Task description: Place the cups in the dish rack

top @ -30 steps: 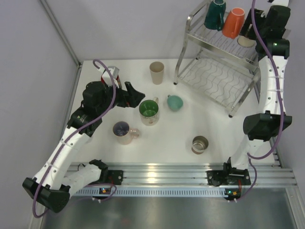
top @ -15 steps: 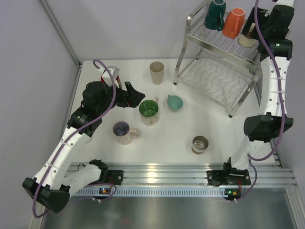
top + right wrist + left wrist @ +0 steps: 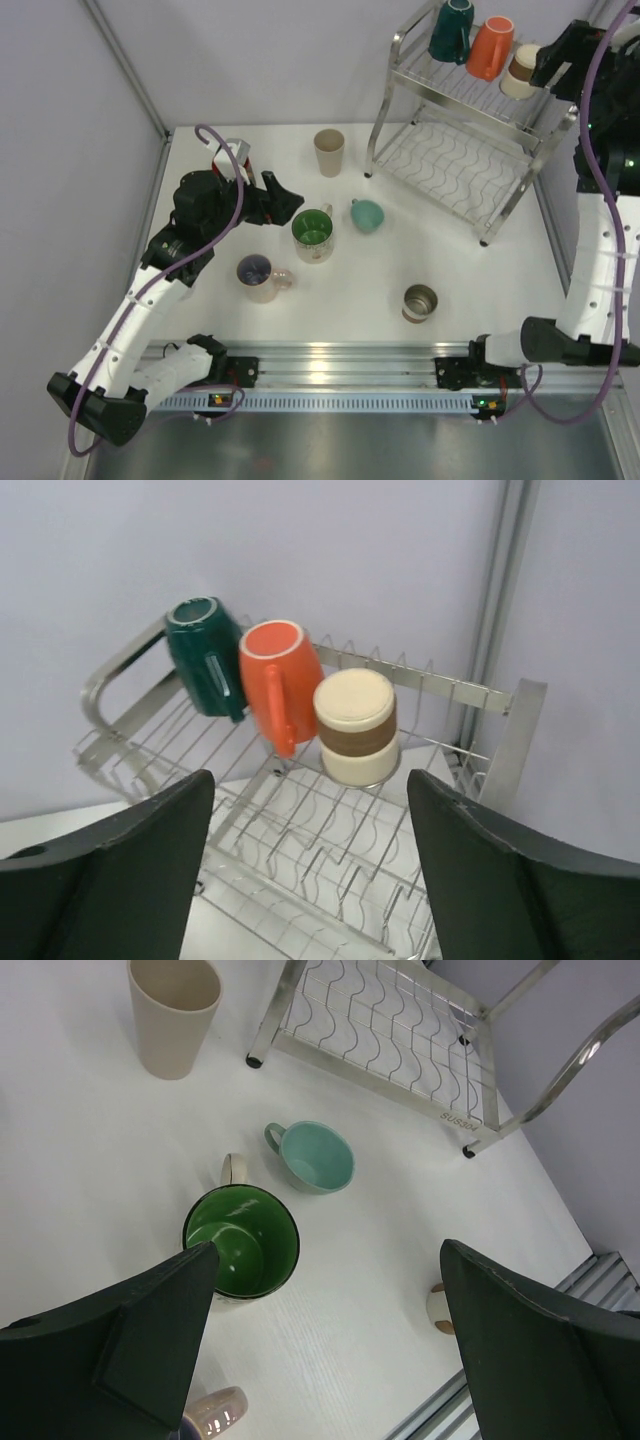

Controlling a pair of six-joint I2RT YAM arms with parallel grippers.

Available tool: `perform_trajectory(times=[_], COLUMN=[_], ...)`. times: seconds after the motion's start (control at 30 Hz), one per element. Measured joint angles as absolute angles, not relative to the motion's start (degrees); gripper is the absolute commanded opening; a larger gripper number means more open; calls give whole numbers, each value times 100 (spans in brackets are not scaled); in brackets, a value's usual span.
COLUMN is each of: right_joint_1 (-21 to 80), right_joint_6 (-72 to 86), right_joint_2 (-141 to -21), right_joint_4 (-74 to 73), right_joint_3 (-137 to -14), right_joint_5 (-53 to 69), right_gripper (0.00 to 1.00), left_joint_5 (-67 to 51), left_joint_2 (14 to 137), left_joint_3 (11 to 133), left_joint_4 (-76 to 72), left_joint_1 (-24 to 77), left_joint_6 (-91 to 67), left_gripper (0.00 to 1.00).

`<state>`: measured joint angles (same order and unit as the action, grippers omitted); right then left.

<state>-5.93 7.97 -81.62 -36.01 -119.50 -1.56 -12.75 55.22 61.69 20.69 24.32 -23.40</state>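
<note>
Three cups rest on the upper tier of the dish rack (image 3: 455, 165) in the overhead view: the dark teal cup (image 3: 452, 28), the orange cup (image 3: 490, 46) and the white-and-brown cup (image 3: 519, 72). My right gripper (image 3: 548, 62) hangs just beside the last, apart from it. On the table (image 3: 470, 270) stand the beige cup (image 3: 329, 152), green-lined mug (image 3: 313, 233), mint cup (image 3: 367, 214), pinkish mug (image 3: 260, 277) and steel cup (image 3: 419, 301). What seems to be a red cup (image 3: 228, 157) is mostly hidden behind my left arm.

My left gripper (image 3: 285, 200) hovers near the green-lined mug. From the left wrist, its jaws stand spread with nothing between them, above that mug.

From the right wrist, the jaws are wide apart and empty, facing the three racked cups.
</note>
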Motion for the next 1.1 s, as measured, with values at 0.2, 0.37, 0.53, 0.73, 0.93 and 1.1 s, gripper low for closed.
perform_trajectory(times=[0.2, 0.37, 0.53, 0.73, 0.93, 1.1], right_joint_1=[156, 1769, 2930, 3426, 3450, 3450], right_joint_6=[941, 952, 919, 746, 427, 303], right_joint_2=[-6906, -6578, -6792, -7703, -8427, -9065], right_joint_4=[-3347, -3142, -3039, -3044, -3087, -3094], right_joint_3=[-10449, -9535, -8735, -8357, -8237, -8239], right_joint_5=[237, 207, -51, -198, -467, -534], right_gripper=[53, 46, 41, 38, 33, 33], left_joint_5=[-1232, -1223, -1146, -1098, -1068, -1011], left_joint_2=[5485, 5419, 5293, 5196, 5175, 5151], left_joint_3=[6160, 6158, 6156, 6139, 6121, 6073], left_joint_4=[2069, 2069, 2071, 2078, 2093, 2104], left_joint_1=[2432, 2429, 2432, 2432, 2432, 2432], left_joint_6=[-2338, -2335, -2338, -2344, -2366, -2366], left_gripper=[97, 97, 96, 96, 95, 95])
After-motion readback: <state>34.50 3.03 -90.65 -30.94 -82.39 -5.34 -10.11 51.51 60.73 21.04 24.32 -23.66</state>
